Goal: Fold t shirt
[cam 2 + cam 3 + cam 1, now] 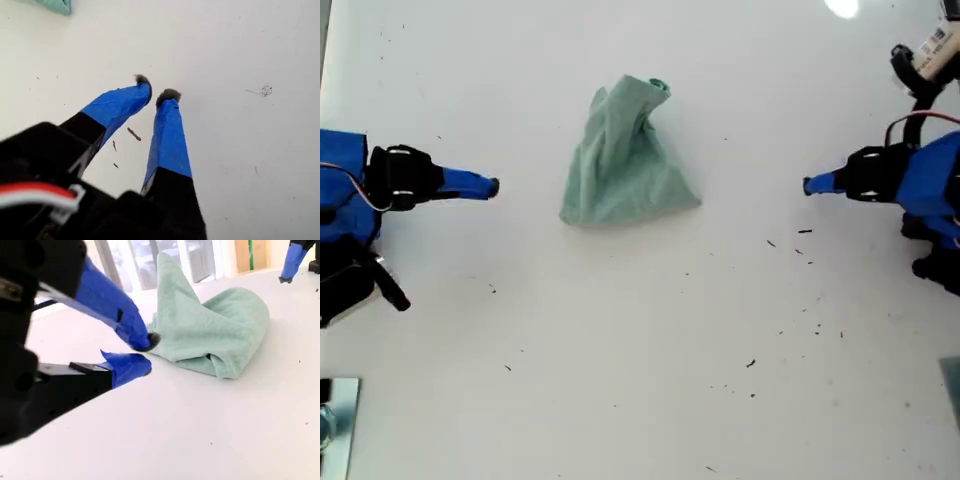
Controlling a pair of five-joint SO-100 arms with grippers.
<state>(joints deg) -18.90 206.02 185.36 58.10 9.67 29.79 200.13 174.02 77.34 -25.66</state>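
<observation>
You had a bare, glossy white tabletop (620,380) under both arms, with tiny dark specks (806,250) scattered toward the exterior view's right. The plain pale sage-green knit t shirt (625,160) lay bunched in a rough triangular heap at the middle of the table, above centre in the exterior view, one twisted end pointing away toward the far edge. My first gripper (808,185), blue-taped and black, sat at the exterior view's right, well apart from the cloth; its tips were parted by only a narrow gap and held nothing. My second gripper (494,187) sat at the exterior view's left, near the t shirt but not touching it, its jaws also a little apart and empty.
</observation>
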